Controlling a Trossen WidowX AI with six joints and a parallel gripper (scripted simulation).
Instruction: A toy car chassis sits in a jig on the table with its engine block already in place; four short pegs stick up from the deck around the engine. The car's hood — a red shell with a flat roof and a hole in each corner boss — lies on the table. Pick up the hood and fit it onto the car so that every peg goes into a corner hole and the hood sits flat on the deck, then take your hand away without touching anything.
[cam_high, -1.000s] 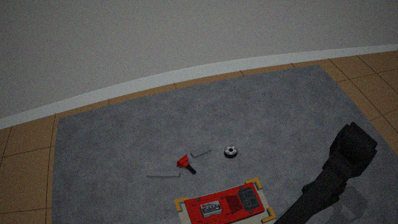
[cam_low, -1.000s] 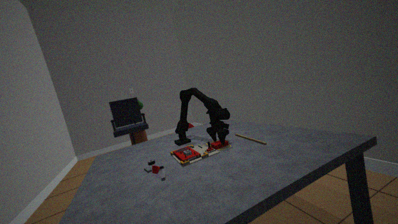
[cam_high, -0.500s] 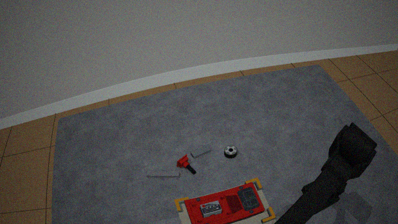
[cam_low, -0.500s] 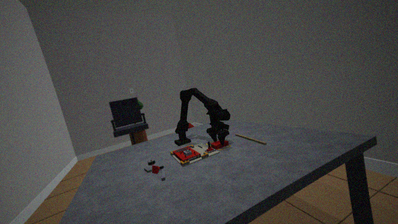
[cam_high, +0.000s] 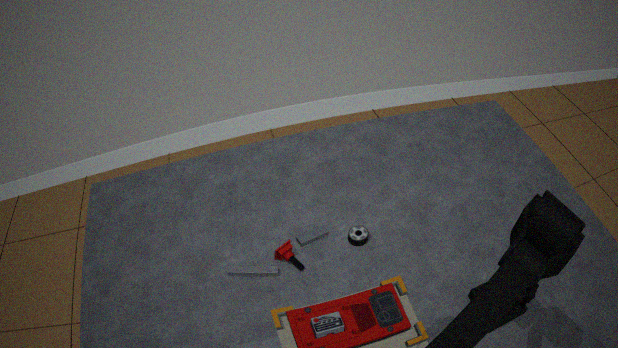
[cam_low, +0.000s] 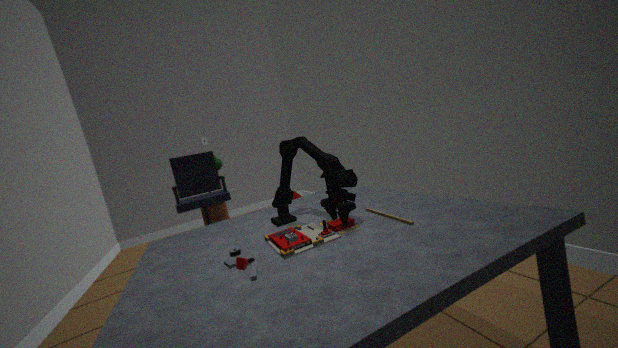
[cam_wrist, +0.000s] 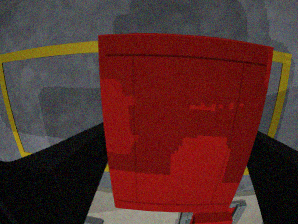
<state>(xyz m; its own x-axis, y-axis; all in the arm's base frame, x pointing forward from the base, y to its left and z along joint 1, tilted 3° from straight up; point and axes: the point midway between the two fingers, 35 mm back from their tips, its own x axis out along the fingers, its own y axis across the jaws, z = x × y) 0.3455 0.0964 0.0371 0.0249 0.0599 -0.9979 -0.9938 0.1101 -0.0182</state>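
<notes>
Impossible to read any text, label, brand, number or sign in any view, including on the grey engine block (cam_high: 327, 325) (cam_low: 291, 237), at six o'clock from above, its dark marks too small to decipher.

The top view looks obliquely down across the grey mottled table top (cam_high: 200, 210) (cam_low: 300, 295) toward the pale wall and cuts the red flat car chassis (cam_high: 350, 310) (cam_low: 287, 241) at its lower border. The exterior view stands farther back, above a table corner, and takes in the whole black jointed arm (cam_low: 320, 155). Both share the chassis. The wrist view faces down at close range onto the red flat-roofed hood (cam_wrist: 185, 120) (cam_low: 341, 224), also visible in the exterior view.
</notes>
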